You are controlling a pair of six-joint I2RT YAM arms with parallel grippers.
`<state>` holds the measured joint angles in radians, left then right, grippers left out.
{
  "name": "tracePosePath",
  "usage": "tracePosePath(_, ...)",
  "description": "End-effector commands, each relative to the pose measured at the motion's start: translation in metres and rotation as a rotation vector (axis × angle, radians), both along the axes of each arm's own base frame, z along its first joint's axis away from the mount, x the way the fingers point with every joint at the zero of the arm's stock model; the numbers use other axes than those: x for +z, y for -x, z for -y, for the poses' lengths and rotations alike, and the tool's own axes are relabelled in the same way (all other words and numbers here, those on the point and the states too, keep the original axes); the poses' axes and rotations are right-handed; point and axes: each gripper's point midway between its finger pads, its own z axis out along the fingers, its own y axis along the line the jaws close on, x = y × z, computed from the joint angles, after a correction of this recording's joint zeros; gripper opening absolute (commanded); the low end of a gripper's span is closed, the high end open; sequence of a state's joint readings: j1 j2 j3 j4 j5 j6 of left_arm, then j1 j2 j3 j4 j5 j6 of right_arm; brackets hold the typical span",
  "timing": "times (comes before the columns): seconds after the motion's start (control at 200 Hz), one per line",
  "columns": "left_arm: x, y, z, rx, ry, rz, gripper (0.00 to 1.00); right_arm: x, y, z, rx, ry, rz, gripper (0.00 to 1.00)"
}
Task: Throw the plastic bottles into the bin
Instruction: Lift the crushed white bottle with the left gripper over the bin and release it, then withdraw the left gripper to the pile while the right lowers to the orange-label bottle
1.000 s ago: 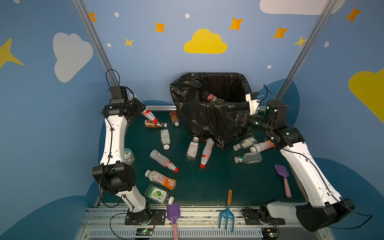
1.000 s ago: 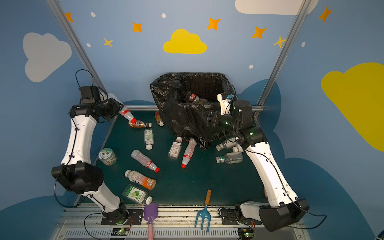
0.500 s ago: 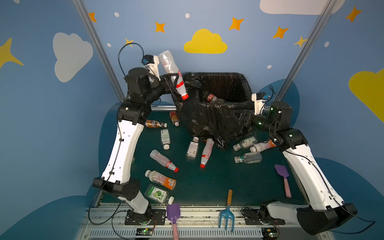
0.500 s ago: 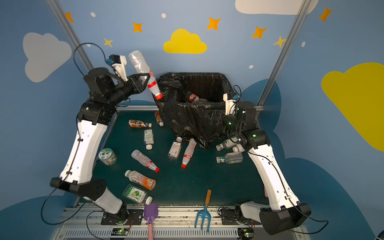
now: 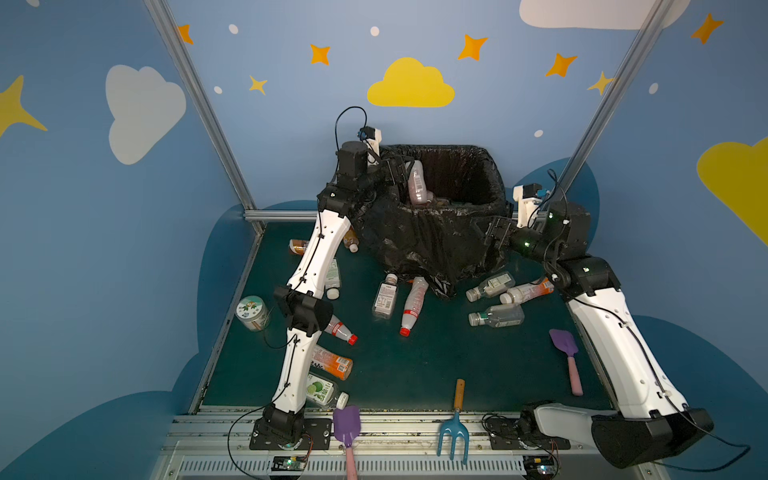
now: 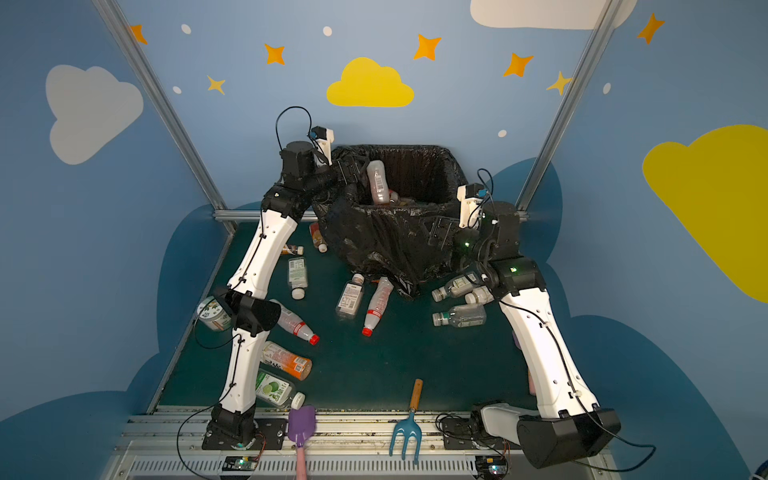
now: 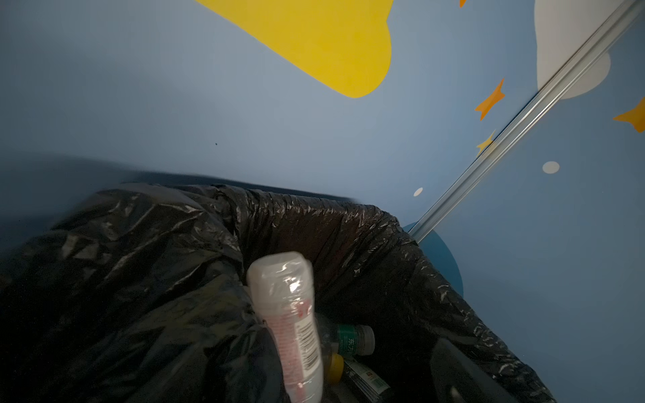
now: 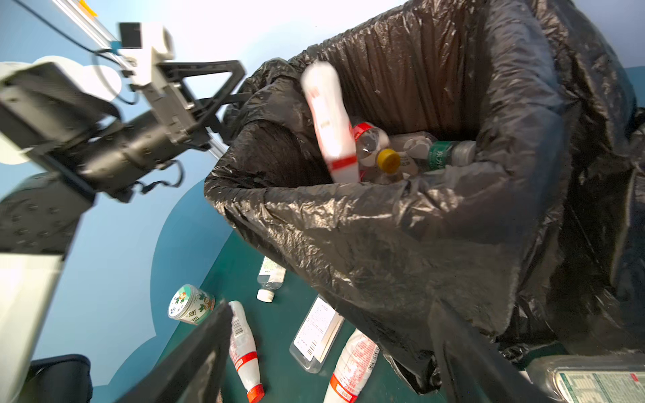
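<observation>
The bin (image 5: 419,245), lined with a crinkled black bag, stands at the back of the green floor. My left gripper (image 5: 395,174) is at its left rim, open. A white plastic bottle (image 5: 417,183) with a red label hangs cap-down inside the bin mouth, free of the fingers; the right wrist view shows it (image 8: 330,118) blurred, above several bottles (image 8: 412,153) lying inside. My right gripper (image 5: 492,232) is open against the bin's right front wall, holding nothing. More plastic bottles lie on the floor, such as a red-capped bottle (image 5: 413,305) and a clear bottle (image 5: 496,316).
A squat jar (image 5: 251,311) with a green-white lid sits at the left floor edge. A purple shovel (image 5: 567,357) lies at the right; another shovel (image 5: 347,428) and a blue rake (image 5: 455,432) lie on the front rail. Blue walls close in the floor.
The left arm swung up from the back left floor with a bottle to the bin's left rim, then opened; the bottle now drops into the bin. The right arm barely moved.
</observation>
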<state>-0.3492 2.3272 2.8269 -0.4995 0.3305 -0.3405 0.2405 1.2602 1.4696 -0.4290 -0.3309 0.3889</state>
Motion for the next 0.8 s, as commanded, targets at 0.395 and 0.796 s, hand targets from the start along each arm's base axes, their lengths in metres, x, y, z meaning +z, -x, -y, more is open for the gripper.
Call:
tracePosePath(0.395,0.032,0.114,-0.088,0.148,-0.261,-0.085,1.00,-0.076,0.013,0.126,-0.565,0.032,-0.293,0.87)
tracePosePath(0.796,-0.175,0.156,-0.091,0.096,-0.216,-0.544,1.00,-0.198,0.055,0.212,-0.785,-0.196,-0.675,0.87)
